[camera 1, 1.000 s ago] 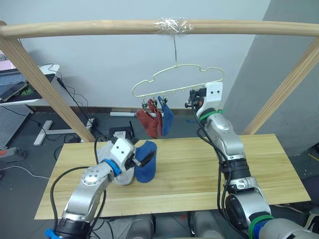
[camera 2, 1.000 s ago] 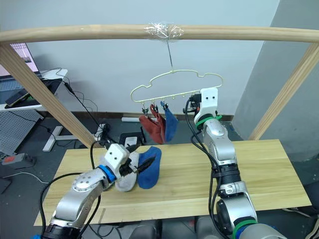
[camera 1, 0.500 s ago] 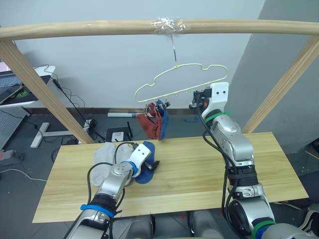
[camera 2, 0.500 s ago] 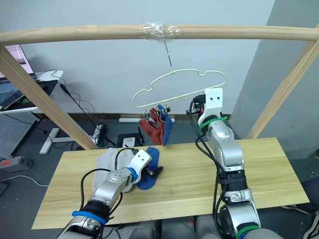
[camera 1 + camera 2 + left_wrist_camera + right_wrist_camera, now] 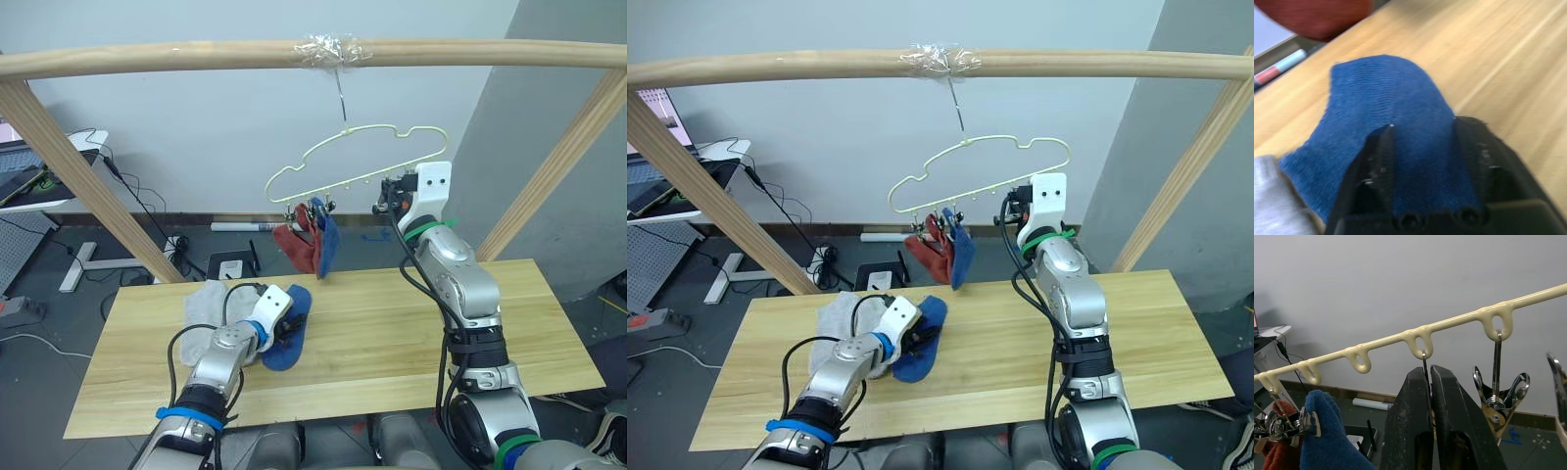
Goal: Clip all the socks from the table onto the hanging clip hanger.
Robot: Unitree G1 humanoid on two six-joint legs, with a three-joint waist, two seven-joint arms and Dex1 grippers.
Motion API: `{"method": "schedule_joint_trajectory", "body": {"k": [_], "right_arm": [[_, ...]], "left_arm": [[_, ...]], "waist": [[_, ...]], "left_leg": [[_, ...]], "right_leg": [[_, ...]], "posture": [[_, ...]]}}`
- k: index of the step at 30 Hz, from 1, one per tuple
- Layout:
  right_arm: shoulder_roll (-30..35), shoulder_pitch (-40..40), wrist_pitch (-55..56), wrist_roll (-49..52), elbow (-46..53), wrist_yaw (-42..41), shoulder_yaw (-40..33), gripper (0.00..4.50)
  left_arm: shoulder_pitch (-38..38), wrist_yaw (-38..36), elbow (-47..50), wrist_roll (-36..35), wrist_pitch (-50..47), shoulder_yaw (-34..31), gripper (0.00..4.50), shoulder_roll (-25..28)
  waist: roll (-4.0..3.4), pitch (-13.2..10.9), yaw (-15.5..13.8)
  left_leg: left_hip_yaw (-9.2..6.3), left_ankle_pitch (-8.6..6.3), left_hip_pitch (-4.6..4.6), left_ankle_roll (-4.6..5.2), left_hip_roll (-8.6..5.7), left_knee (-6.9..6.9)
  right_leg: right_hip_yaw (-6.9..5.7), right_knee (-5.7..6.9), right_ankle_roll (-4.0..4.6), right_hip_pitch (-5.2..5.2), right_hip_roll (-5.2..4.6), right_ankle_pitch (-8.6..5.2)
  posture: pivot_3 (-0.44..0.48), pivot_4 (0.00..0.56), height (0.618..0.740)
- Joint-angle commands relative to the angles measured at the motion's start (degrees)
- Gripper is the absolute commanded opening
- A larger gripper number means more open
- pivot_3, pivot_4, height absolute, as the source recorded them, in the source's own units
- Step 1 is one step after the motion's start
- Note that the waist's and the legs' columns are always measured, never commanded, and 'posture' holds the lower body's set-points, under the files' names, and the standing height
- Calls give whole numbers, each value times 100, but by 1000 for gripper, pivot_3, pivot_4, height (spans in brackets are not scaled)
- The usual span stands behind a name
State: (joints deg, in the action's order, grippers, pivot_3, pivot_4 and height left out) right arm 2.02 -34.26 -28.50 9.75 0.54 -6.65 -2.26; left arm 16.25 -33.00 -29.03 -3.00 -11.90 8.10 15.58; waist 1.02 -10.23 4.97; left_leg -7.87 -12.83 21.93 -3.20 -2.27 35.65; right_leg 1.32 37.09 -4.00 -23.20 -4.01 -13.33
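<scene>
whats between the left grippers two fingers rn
The blue sock on the table lies between the left gripper's spread fingers, seen in the left wrist view.

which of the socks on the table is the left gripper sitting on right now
The blue sock on the table. The left gripper straddles it with fingers open; the grey socks lie beside it, untouched.
</scene>
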Motion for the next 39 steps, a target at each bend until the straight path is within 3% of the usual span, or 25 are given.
{"method": "schedule_joint_trajectory", "body": {"k": [1, 5, 14, 19, 23, 35, 39], "right_arm": [[46, -21, 13, 58, 136, 29, -111, 0], [100, -68, 24, 79, 87, -20, -92, 0], [350, -343, -164, 212, -66, -284, -150, 0], [431, -390, -208, 240, -95, -363, -155, 0], [394, -381, -220, 267, -72, -319, -133, 0], [383, -377, -192, 239, -145, -270, -112, 0], [368, -388, -179, 229, -165, -238, -116, 0]], "left_arm": [[-76, -28, 284, -61, -65, -30, 1012, -64], [-177, -41, 513, -149, -78, -84, 16, -131], [-515, -372, 2043, -1005, -797, -332, 16, -360], [-661, -242, 2223, -733, -454, -312, 16, -56], [-464, 80, 1585, -12, -3, -25, 864, 262], [425, 85, 481, 178, -456, 189, 4487, -142], [612, 193, 253, 336, -681, 234, 4487, -127]], "waist": [[0, 0, 1], [0, 0, 0], [0, 0, -11], [0, 0, -12], [0, 0, -24], [0, 0, -8], [0, 0, -5]], "left_leg": [[0, 0, 0, 0, 0, 0], [0, 0, 0, 0, 0, 0], [-1, 0, 5, 0, 0, 0], [2, 0, 3, 0, 1, -2], [1, 0, 4, 0, 0, -1], [1, 0, 9, 0, -2, 4], [1, 0, 10, 0, -3, 6]], "right_leg": [[0, 0, 0, 0, 0, 0], [0, 1, 0, -1, 0, 0], [-1, -1, 0, -3, -1, 0], [0, -1, 1, -3, 0, 0], [0, -2, 1, -3, 0, 0], [-1, -4, -6, -4, -2, 3], [-1, -3, -7, -4, -2, 4]], "posture": [[-128, 146, 740], [-122, 140, 740], [-101, 129, 740], [-95, 127, 740], [-96, 127, 740], [-113, 132, 740], [-118, 134, 740]]}}
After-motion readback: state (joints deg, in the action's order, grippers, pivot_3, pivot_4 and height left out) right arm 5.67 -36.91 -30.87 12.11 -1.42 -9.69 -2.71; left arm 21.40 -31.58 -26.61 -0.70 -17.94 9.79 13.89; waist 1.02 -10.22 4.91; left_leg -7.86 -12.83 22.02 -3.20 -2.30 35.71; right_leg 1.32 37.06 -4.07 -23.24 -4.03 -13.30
